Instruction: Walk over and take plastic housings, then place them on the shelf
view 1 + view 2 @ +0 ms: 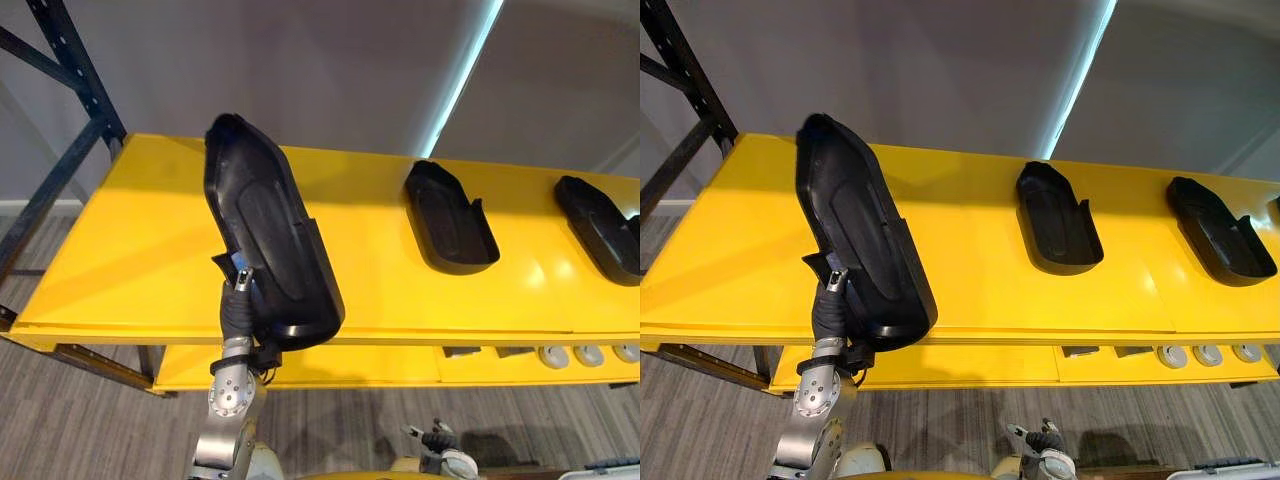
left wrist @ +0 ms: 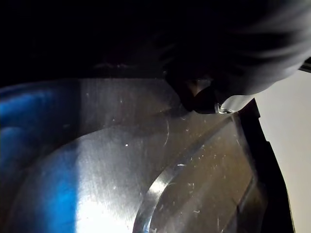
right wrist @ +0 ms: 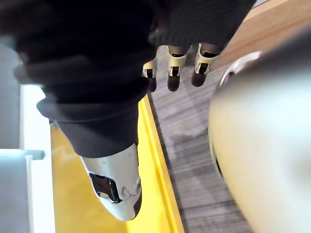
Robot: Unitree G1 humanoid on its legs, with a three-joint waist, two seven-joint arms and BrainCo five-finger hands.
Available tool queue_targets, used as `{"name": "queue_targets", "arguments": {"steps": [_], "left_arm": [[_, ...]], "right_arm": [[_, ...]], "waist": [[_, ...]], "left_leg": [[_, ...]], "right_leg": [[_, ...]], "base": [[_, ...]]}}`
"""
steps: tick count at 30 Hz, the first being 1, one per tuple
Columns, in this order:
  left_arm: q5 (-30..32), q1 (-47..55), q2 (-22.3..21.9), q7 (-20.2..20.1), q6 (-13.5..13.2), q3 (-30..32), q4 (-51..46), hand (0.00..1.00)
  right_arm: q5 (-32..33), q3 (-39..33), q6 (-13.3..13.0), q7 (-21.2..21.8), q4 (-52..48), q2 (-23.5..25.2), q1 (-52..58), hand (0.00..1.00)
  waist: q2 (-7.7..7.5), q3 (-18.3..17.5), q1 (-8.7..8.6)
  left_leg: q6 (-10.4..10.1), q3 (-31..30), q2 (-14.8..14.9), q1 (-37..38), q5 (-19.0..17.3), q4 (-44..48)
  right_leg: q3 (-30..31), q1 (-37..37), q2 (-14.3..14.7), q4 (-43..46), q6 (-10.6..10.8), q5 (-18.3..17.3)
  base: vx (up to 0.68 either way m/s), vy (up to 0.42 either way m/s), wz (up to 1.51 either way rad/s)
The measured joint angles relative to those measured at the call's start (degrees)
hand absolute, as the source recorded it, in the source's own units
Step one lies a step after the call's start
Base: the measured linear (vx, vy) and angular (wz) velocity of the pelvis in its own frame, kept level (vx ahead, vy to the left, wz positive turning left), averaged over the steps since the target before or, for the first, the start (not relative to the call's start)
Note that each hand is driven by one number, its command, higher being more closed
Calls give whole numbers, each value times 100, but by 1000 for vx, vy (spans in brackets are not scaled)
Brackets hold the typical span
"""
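Placing in hand: I hold a black plastic housing [image 1: 268, 225] tilted over the left part of the yellow shelf [image 1: 120, 250]. Its upper end leans in above the shelf top and its lower end hangs just past the shelf's front edge, where my left hand [image 1: 238, 300] comes up from below. My left wrist view shows one fingertip [image 2: 204, 101] pressed on the housing's hollow inner face. The other fingers are hidden behind the shell, so I judge them clamped on its lower end without seeing the whole grip. Midway along the shelf a second housing [image 1: 450, 218] lies flat, hollow side up, and a third housing [image 1: 600, 232] lies the same way at the shelf's right end, well apart from it. Below the shelf's front edge, toward the right, small pale round parts [image 1: 588, 354] sit on a lower tier. My right hand [image 3: 171, 65] hangs low in front of the shelf, fingers relaxed, apart and holding nothing. To do this well, I reckon the lower end must first travel inward until the whole shell is over the shelf top. Then the shell should be laid down hollow side up on the bare stretch to the left of the second housing, without touching it. I should loosen my hold only once the housing rests fully on the shelf. Letting go early could tip it off the front edge.
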Motion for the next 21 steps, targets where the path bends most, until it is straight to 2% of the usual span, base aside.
{"name": "queue_targets", "arguments": {"steps": [1, 2, 3, 4, 6, 11, 16, 21], "left_arm": [[33, 9, -8, -7, 0, -57, -1, 100], [67, 11, -53, -9, 0, -94, -9, 100], [71, 18, -94, -7, 0, -100, -10, 100], [82, 34, -211, 0, 33, -104, -13, 100], [129, 112, -264, -4, 58, -114, -117, 100], [320, 164, -268, -42, 86, -54, -235, 100], [633, 156, -310, -143, 154, 109, -320, 100], [1359, 70, -176, -93, 429, 501, -293, 100]], "right_arm": [[16, 3, -4, 1, -7, 5, 38, 0], [28, 12, 2, -1, -16, 0, 52, 0], [27, 15, 7, -1, -13, -8, 63, 0], [23, 5, 7, 1, -42, -11, 53, 0], [33, -14, 5, 3, -120, -13, 107, 0], [34, -68, 9, 3, -287, 115, 249, 0], [34, -240, 18, 6, -327, 201, 339, 0], [21, -279, 14, 115, -333, 210, 447, 0]], "waist": [[-6, -4, -17], [-14, -9, 0], [-67, -23, 11], [29, 16, 8], [88, 27, 13], [15, -35, 111], [-16, -86, 116], [5, -243, 143]], "left_leg": [[42, 5, -130, 121, 107, -181], [60, -2, -263, 133, 134, -216], [61, -4, -348, 135, 134, -211], [75, -52, -382, 140, 159, -214], [66, -65, -382, 204, 253, -355], [-45, 149, -293, 572, 521, -940], [-43, 375, -297, 801, 677, -1319], [23, 475, -373, 915, 820, -1601]], "right_leg": [[167, 12, 470, 37, -1, -267], [131, 53, 718, -235, -205, -398], [39, 132, 695, -429, -431, -454], [-17, 317, 696, -696, -445, -452], [-66, 433, 730, -922, -435, -355], [76, 744, 938, -1587, -487, 47], [289, 898, 1017, -2033, -449, 349], [376, 1001, 1004, -2375, -373, 585]], "base": [[-12, 119, 28], [-8, 62, 27], [14, 56, 18], [11, 42, 15], [7, 27, 12], [12, -26, -20], [-15, 17, -25], [-32, 48, -9]]}}
